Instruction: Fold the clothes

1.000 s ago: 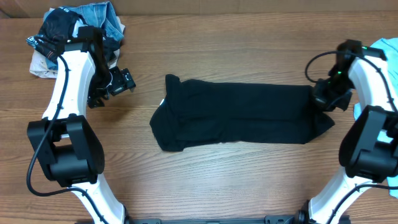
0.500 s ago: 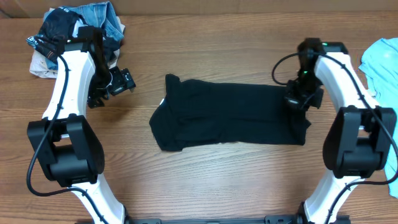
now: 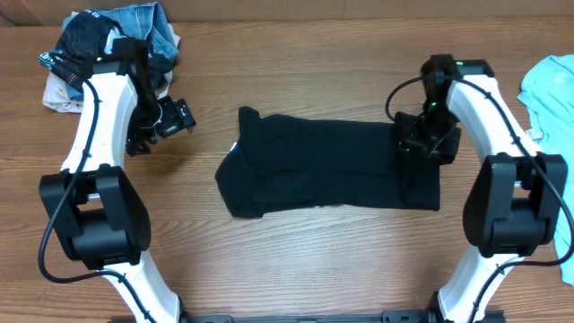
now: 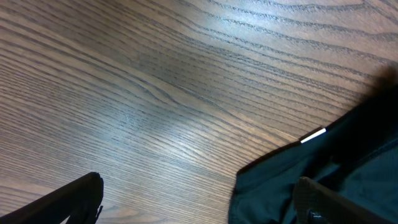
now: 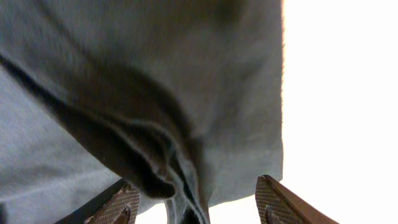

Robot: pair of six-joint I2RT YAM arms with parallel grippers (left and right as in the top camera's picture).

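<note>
In the overhead view the right tool (image 3: 423, 144) covers the right end of the black shirt (image 3: 323, 166), and the light blue T-shirt (image 3: 549, 90) is cut by the right edge. The right wrist view shows this shirt blurred, and only 2 fingertips (image 5: 118, 206) at the bottom edge.

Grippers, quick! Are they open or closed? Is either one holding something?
Left gripper: open, holding nothing.
Right gripper: open; a fold of the black shirt sits between its fingers, not pinched.
</note>
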